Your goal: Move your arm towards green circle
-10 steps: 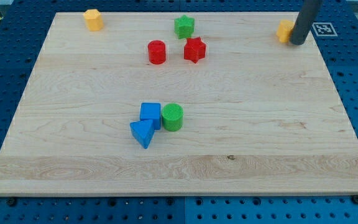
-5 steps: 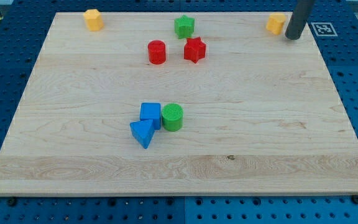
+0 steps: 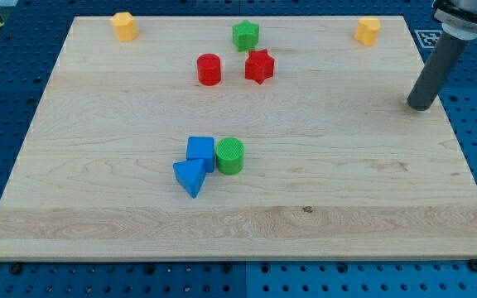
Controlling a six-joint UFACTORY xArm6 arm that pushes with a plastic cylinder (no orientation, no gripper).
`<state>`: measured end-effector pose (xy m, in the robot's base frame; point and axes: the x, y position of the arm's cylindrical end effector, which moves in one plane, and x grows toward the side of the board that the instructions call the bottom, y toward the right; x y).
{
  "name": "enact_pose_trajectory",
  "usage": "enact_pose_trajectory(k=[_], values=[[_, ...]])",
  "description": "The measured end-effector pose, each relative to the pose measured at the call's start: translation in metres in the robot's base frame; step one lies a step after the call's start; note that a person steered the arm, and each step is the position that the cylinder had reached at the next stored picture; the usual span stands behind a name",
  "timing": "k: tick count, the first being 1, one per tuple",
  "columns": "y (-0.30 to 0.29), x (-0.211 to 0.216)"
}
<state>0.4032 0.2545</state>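
Note:
The green circle (image 3: 230, 156) lies near the middle of the wooden board (image 3: 321, 165), touching the right side of a blue square (image 3: 200, 151). A blue triangle (image 3: 190, 176) sits just below the square. My tip (image 3: 421, 106) rests on the board near its right edge, far to the right of the green circle and somewhat higher in the view. The dark rod rises from it to the view's top right.
A green star (image 3: 245, 35), a red star (image 3: 259, 66) and a red circle (image 3: 209, 69) sit near the board's top middle. Yellow blocks lie at the top left (image 3: 123, 26) and top right (image 3: 368, 31) corners.
My tip has moved down the view and slightly right, away from the top-right yellow block. That yellow block shifted a little left between the earliest frames. The other blocks have not moved.

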Motion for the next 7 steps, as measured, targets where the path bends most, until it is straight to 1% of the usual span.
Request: enact_pose_trajectory(k=[2,3,4,5,7], values=[[-0.057,-0.001],[-0.063,0.02],[-0.07,0.065],[-0.096,0.104],[-0.176,0.112]])
